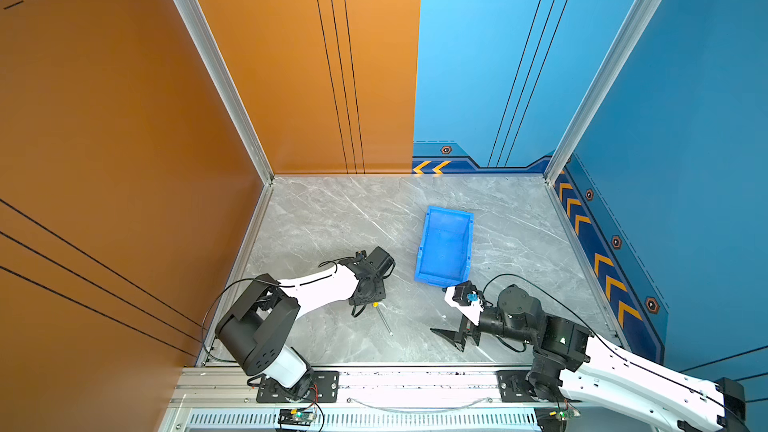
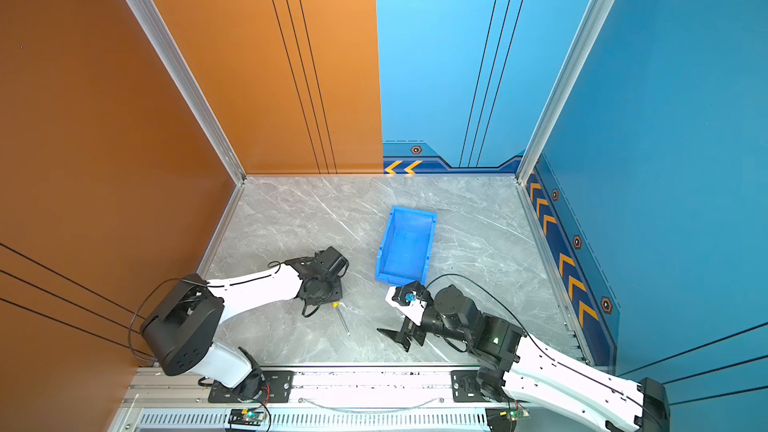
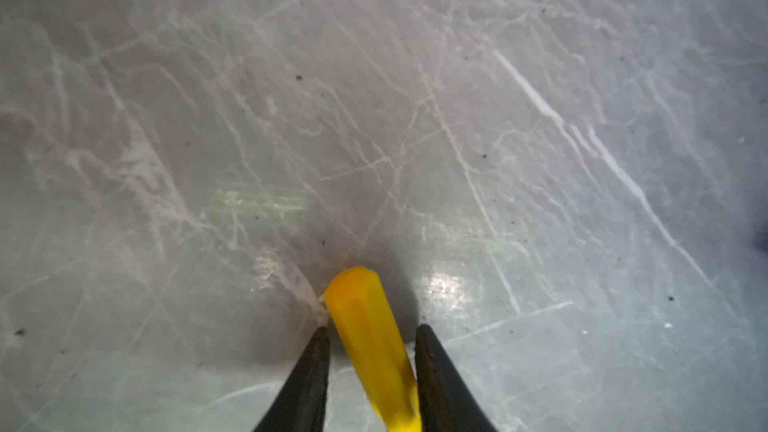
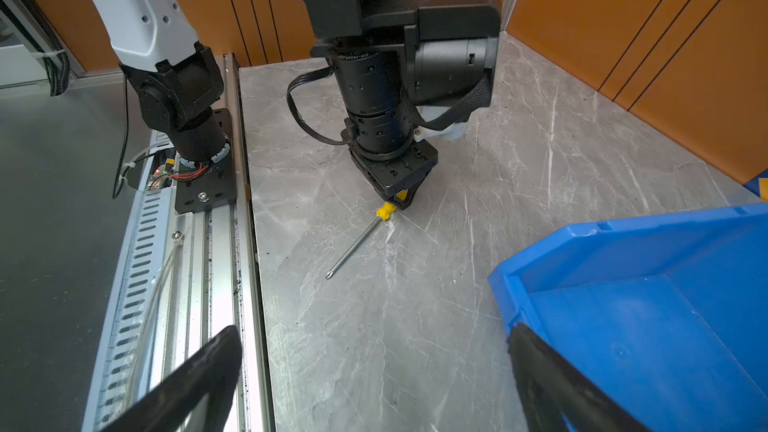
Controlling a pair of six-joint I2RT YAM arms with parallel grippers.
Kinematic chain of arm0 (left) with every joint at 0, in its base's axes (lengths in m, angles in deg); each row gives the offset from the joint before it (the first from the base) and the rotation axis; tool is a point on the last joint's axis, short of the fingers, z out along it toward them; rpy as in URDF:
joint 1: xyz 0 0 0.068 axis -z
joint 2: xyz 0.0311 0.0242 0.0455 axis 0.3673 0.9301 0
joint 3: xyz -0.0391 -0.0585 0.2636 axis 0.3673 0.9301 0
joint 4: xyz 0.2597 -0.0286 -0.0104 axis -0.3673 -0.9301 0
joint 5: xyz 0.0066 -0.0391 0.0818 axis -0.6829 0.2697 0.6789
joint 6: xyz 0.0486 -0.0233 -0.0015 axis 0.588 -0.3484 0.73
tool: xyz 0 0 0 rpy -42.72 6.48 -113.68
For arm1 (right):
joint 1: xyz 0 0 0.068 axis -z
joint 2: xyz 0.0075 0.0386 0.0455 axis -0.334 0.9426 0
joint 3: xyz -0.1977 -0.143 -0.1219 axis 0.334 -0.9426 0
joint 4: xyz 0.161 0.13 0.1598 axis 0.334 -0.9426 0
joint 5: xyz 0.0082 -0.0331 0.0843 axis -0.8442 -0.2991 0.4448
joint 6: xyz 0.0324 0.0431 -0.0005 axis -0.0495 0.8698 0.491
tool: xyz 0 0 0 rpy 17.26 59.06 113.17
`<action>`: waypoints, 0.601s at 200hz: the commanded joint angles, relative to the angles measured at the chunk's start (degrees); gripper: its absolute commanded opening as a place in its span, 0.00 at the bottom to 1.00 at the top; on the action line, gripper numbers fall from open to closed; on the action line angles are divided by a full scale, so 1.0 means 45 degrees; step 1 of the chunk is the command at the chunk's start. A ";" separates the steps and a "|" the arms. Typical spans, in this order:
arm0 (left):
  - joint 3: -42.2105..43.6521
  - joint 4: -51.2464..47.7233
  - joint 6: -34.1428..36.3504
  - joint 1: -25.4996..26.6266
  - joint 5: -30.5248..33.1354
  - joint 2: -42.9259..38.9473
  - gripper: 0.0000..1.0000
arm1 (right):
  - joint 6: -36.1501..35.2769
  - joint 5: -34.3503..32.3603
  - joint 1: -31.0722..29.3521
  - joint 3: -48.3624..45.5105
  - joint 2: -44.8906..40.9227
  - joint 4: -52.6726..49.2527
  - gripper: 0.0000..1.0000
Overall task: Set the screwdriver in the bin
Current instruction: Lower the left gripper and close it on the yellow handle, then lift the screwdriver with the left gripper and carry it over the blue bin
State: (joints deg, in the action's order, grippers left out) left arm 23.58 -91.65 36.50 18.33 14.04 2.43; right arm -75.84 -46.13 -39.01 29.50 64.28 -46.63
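The left claw (image 3: 370,332) is lowered to the grey marbled worktop (image 1: 332,222) and stands around the handle of the screwdriver (image 3: 374,359). Its two black fingers (image 3: 307,380) are only a little apart. In the left wrist view one finger lies against the handle, and on the other side a thin gap shows, so the claw encloses the handle but is not pressed fully onto it. The screwdriver lies flat on the worktop.

The right claw (image 1: 446,338) is wide apart and holds nothing. It hovers well above the worktop, well apart from the left claw.

Some small print on the wrist of the left arm (image 4: 365,76) is too small to read.

The screwdriver has a bright yellow faceted plastic handle and a thin silver shaft (image 4: 357,243) with a cross tip. Only the handle is inside the left claw; the shaft goes out from it, away from the bin and toward the metal rail (image 1: 415,380) at the worktop's edge.

The bin (image 1: 422,243) is bright blue and rectangular, with sloped walls and a thick rim, and nothing lies in it. It stands beyond the left claw, apart from it, and its near end (image 4: 623,226) is just beside one finger of the right claw.
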 commanded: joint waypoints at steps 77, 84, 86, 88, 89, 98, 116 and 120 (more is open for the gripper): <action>-0.0583 -0.0612 -0.0149 0.0648 0.0287 0.0599 0.01 | -0.0664 -0.0819 -0.0060 0.0108 -0.0473 -0.0654 1.00; -0.0599 -0.0647 -0.0150 0.0692 0.0349 0.0496 0.00 | -0.0641 -0.0889 -0.0061 0.0132 -0.0551 -0.0700 1.00; -0.0616 -0.0655 -0.0135 0.0695 0.0363 0.0456 0.00 | -0.0628 -0.0903 -0.0061 0.0130 -0.0573 -0.0703 1.00; -0.0625 -0.0652 -0.0117 0.0700 0.0377 0.0427 0.00 | -0.0604 -0.0943 -0.0062 0.0128 -0.0603 -0.0720 1.00; -0.0639 -0.0661 -0.0124 0.0695 0.0382 0.0409 0.00 | -0.0598 -0.0978 -0.0062 0.0138 -0.0650 -0.0724 1.00; -0.0713 -0.0730 -0.0061 0.0733 0.0499 0.0252 0.00 | -0.0483 -0.1229 -0.0052 0.0129 -0.0867 -0.0728 1.00; -0.1016 -0.0822 0.0220 0.0794 0.0654 -0.0075 0.00 | -0.0401 -0.1765 -0.0061 0.0041 -0.1414 -0.0697 1.00; -0.1102 -0.0826 0.0316 0.0815 0.0679 -0.0141 0.00 | -0.0401 -0.1892 -0.0062 0.0006 -0.1520 -0.0672 1.00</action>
State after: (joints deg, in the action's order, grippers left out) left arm 21.31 -92.70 36.28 21.23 15.24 4.20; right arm -77.53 -50.02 -39.01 29.50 60.57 -48.80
